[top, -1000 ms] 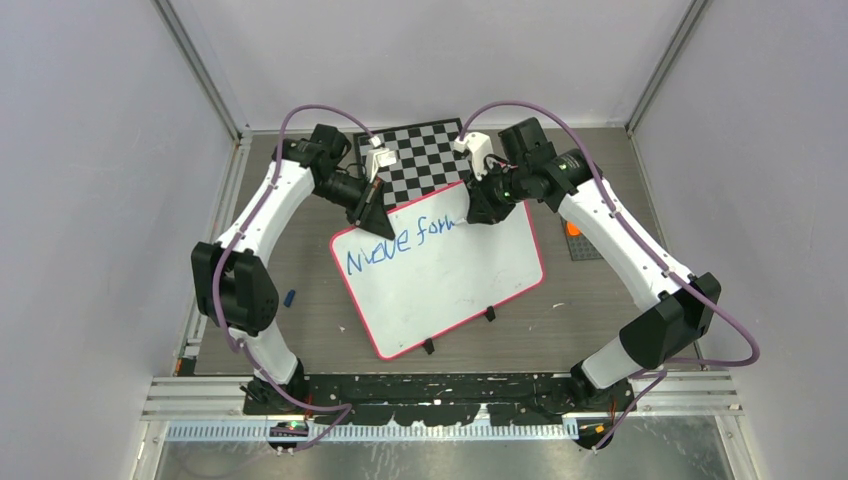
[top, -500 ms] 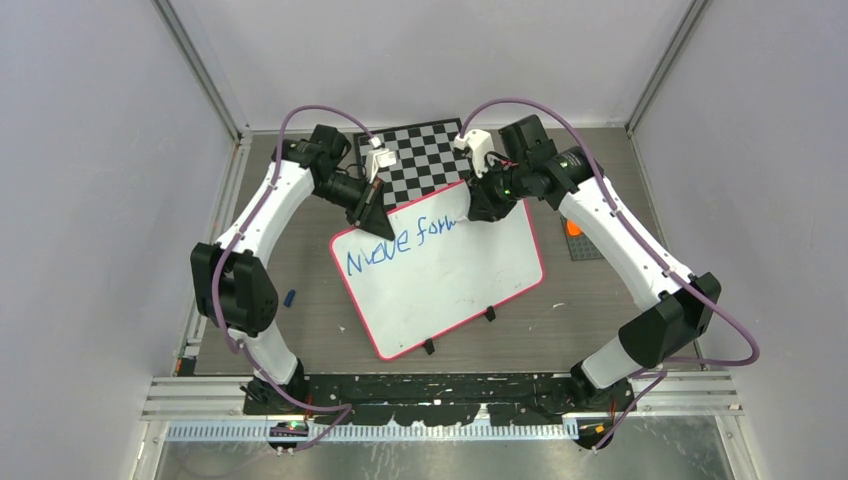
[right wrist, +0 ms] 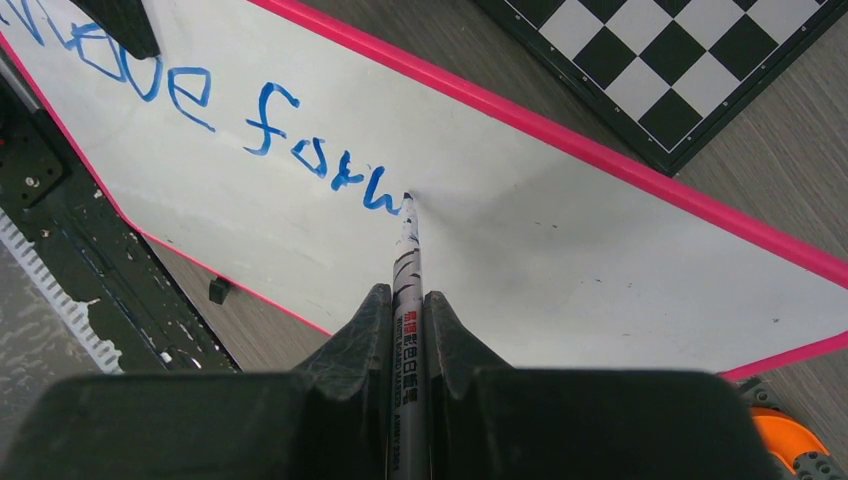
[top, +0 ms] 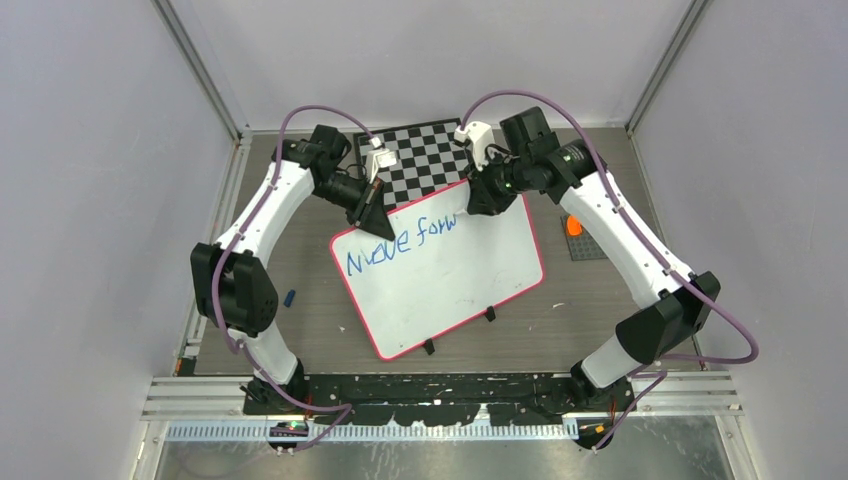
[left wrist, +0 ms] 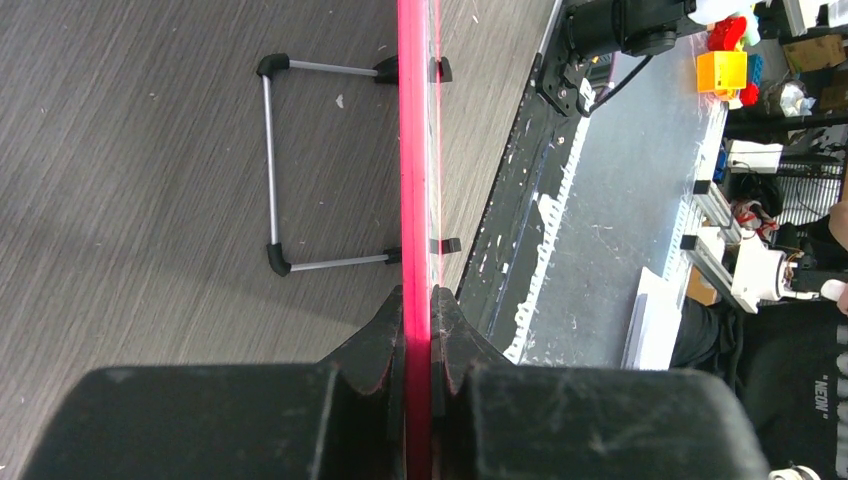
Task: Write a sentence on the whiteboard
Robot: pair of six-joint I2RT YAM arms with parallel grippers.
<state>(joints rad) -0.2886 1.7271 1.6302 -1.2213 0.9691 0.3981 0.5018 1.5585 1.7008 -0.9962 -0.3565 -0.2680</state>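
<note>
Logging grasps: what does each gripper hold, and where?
Left gripper clamps the whiteboard by its rim; right gripper grips the marker by its barrel.

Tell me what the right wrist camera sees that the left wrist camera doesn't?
Only the right wrist view shows the blue writing, the marker held in the right jaws with its tip at the last letter on the whiteboard, and the checkered board. Only the left wrist view shows the whiteboard edge-on, the wire stand behind it, and the left jaws pinching its pink rim. Both show that rim and the wooden table.
</note>
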